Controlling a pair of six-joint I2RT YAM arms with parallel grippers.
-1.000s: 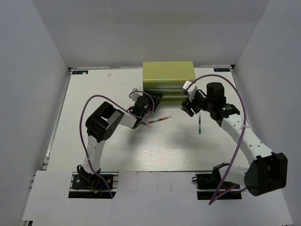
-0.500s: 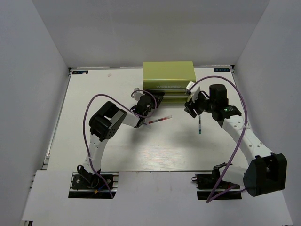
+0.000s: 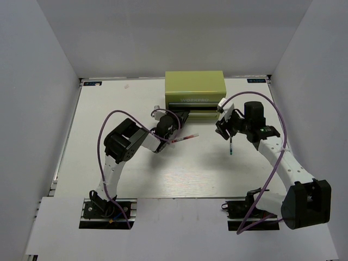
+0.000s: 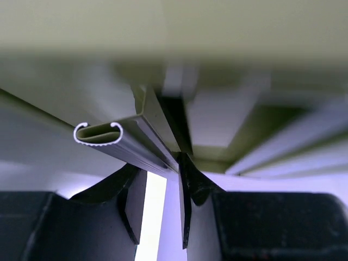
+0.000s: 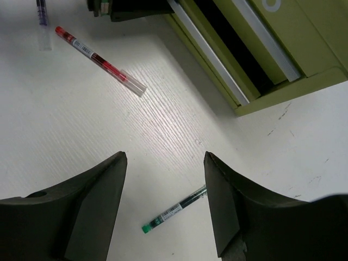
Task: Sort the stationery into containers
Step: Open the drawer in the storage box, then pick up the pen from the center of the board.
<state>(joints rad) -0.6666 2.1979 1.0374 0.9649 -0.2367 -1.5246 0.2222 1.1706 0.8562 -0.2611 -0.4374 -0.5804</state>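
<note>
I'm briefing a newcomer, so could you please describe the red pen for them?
Find the olive-green cabinet at the back. In front of its drawers lies the red-and-white pen, the only red stick; the dark pen lies further right.

The cabinet [image 3: 194, 87] blocks the far middle of the table [image 3: 98, 136], with the left gripper [image 3: 178, 116] crowding its front left corner and the right gripper [image 3: 222, 128] its front right. A red-and-white pen [image 3: 185, 138] and a dark thin pen [image 3: 231, 147] lie between the arms. The left side and near strip offer open passage.
</note>
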